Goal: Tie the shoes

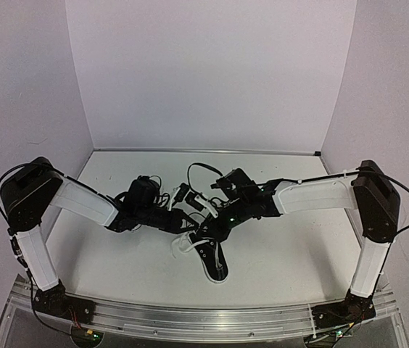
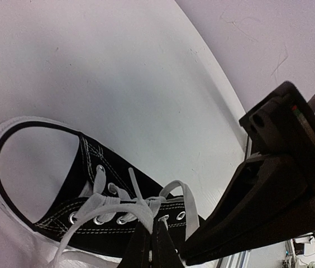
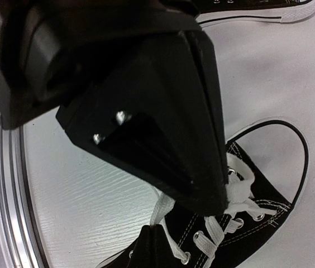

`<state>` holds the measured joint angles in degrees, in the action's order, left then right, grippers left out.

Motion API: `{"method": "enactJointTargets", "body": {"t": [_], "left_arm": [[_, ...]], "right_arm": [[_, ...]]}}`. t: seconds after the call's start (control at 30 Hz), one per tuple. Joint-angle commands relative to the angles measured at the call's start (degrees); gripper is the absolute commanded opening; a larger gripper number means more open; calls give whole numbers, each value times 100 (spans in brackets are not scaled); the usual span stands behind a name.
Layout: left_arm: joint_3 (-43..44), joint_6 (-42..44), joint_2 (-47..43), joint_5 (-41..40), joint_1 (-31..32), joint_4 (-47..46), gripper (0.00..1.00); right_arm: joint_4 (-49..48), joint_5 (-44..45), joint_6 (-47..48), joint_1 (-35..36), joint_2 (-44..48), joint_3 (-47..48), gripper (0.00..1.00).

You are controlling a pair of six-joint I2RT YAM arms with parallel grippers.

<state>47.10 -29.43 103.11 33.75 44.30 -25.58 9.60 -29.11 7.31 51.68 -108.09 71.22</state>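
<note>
Two pairs of fingers, both pressed tight together, meet over one shoe. My left gripper (image 2: 153, 237) has its tips down in the crossing of the white laces (image 2: 118, 205). A strand runs right up to them, though I cannot tell if it is pinched between them. My right gripper (image 3: 153, 239) comes in from the opposite side, tips likewise closed beside a lace strand near the lower eyelets. The two gripper bodies crowd just beside each other over the lacing, so there is little room between them. Under them the black canvas sneaker (image 1: 213, 264) lies near the middle of the white table (image 1: 299, 254). Its heel points to the near edge and stops short of the aluminium rail (image 1: 204, 319). Bare tabletop opens to either side, out to the pale side walls (image 1: 23, 87). The laces cross above the eyelets, and loose ends trail off toward my left arm's side. The second sneaker (image 3: 258, 8) lies farther back; my right wrist view shows only its white sole edge and a few eyelets.
</note>
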Motion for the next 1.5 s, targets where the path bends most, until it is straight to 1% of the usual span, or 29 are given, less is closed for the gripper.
{"method": "enactJointTargets", "body": {"t": [0.0,0.13,0.23,0.37,0.53,0.7,0.8,0.87,0.93,0.97,1.03,1.13,1.33,1.47], "left_arm": [[66,138,78,317,61,-232,0],[26,225,136,657,108,-231,0],[85,384,190,968,233,-99,0],[156,547,244,1193,352,87,0],[49,635,179,1371,360,30,0],[17,717,197,1748,360,-60,0],[-53,745,167,1801,360,-161,0],[-84,692,202,1787,360,-293,0],[-76,623,276,1757,360,-418,0],[-67,595,316,1742,358,-463,0],[-43,562,396,1721,359,-538,0],[-34,545,459,1700,339,-596,0],[-26,559,520,1738,280,-637,0],[-28,571,547,1777,254,-656,0]], "right_arm": [[-174,292,67,2,322,14,0],[-186,364,67,-3,340,0,0],[-193,375,60,1,317,22,0],[-195,453,37,-4,320,50,0],[-183,451,18,-2,318,39,0],[-186,517,-5,-4,299,30,0],[-183,489,-29,-2,285,40,0],[-182,413,-60,-2,290,39,7],[-186,341,-103,-5,323,12,22],[-186,316,-130,-9,361,-24,28],[-187,275,-177,-40,487,-126,34],[-195,245,-234,-146,783,-374,36],[-192,362,-314,-325,1322,-890,36],[-191,326,-439,-331,1334,-1082,31]]}}
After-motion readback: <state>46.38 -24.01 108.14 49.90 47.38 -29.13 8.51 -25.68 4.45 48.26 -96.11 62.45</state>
